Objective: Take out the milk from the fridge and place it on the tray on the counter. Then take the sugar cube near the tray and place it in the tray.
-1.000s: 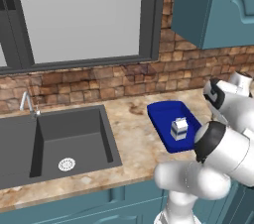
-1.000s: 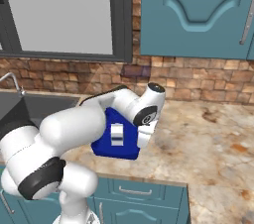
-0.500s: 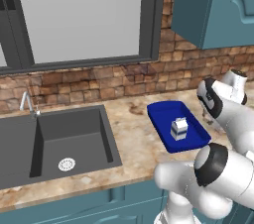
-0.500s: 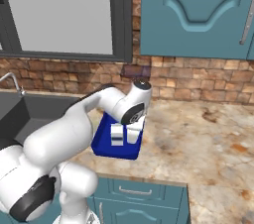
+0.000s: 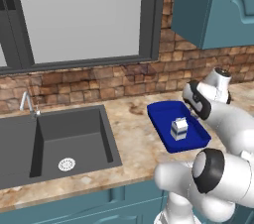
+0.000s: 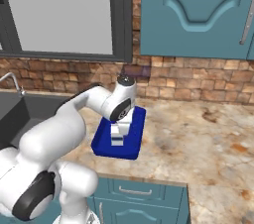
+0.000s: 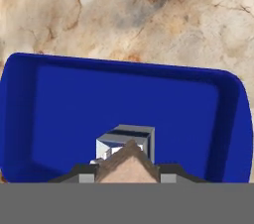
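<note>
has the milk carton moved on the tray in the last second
No. In the left base view the milk stands upright at the same spot in the blue tray, equally far from the sink, as before. Only the arm has swung around it.

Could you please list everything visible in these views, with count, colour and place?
milk: one, white with blue markings, upright in the tray.
tray: one, bright blue, on the counter right of the sink.
counter: one, beige-brown speckled stone, over teal fronts.
sink: one, dark grey, set in the counter at left.
tap: one, silver, behind the sink.
window: one, dark frame, above the sink.
brick wall: one, brown, behind the counter.
wall cabinets: teal, above the counter at right.
arm: one, white, reaching over the tray.
pincer: one, dark tips, above the tray, beside the milk; opening unclear.
</note>
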